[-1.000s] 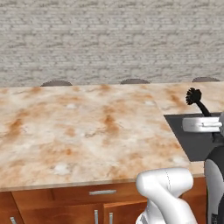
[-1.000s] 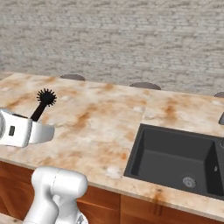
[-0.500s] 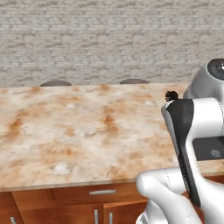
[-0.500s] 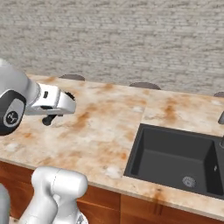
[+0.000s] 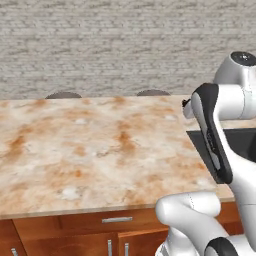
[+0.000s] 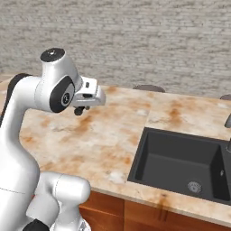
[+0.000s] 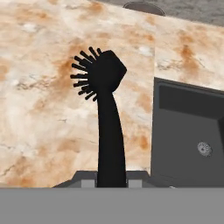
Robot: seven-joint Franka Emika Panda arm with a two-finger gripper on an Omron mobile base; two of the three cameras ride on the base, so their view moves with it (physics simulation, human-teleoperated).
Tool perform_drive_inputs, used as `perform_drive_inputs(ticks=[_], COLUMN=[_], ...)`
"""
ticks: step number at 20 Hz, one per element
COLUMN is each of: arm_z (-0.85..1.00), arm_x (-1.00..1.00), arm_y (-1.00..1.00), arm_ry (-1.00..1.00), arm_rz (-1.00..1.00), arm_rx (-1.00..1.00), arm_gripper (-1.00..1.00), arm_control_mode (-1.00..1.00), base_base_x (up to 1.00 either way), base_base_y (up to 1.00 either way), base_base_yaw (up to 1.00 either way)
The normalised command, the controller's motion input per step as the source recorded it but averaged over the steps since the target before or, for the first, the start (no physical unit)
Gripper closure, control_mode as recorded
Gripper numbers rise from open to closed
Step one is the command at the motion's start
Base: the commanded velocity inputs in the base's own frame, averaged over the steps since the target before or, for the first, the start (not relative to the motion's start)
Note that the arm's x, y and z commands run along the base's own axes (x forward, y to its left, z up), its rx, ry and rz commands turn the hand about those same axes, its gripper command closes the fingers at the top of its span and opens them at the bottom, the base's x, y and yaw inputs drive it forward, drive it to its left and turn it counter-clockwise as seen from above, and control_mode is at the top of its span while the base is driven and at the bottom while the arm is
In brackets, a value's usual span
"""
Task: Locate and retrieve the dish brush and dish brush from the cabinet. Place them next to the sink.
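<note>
Currently pinching dish brush (image 7: 106, 113) handle, gripper (image 6: 80, 109) above counter (image 5: 75, 150) left of sink (image 6: 180, 164). Risk: thin handle slipping, rolling into basin.

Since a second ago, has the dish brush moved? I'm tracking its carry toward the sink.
Yes. In the right base view the gripper, shut on the dish brush, has swung rightward over the counter, nearer the sink.

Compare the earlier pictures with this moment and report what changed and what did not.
The white arm has swung up and over the marbled orange counter, carrying the black round-headed dish brush toward the dark grey sink. A second ago the brush stood upright with the hand low; now it points forward over the counter beside the basin. The gripper stays shut on its handle. The counter and sink are unchanged.
</note>
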Motion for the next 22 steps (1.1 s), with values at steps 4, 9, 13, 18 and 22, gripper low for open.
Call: perform_drive_inputs(ticks=[4,9,13,18,22], arm_z=[-0.50,-0.57,-0.67,-0.53,-0.60], arm_x=[0.85,0.75,0.55,0.40,0.53], arm_y=[-0.18,-0.29,-0.33,-0.21,-0.20], arm_ry=[0.00,0.08,0.12,0.14,0.10], arm_rz=[0.02,0.00,0.00,0.01,0.00], arm_rx=[-0.01,-0.07,-0.06,0.06,0.02], arm_gripper=[1.00,1.00,1.00,1.00,1.00], arm_control_mode=[-1.00,-1.00,-1.00,-1.00,-1.00], base_base_x=[0.00,0.00,0.00,0.00,0.00], base_base_y=[0.00,0.00,0.00,0.00,0.00], base_base_yaw=[0.00,0.00,0.00,0.00,0.00])
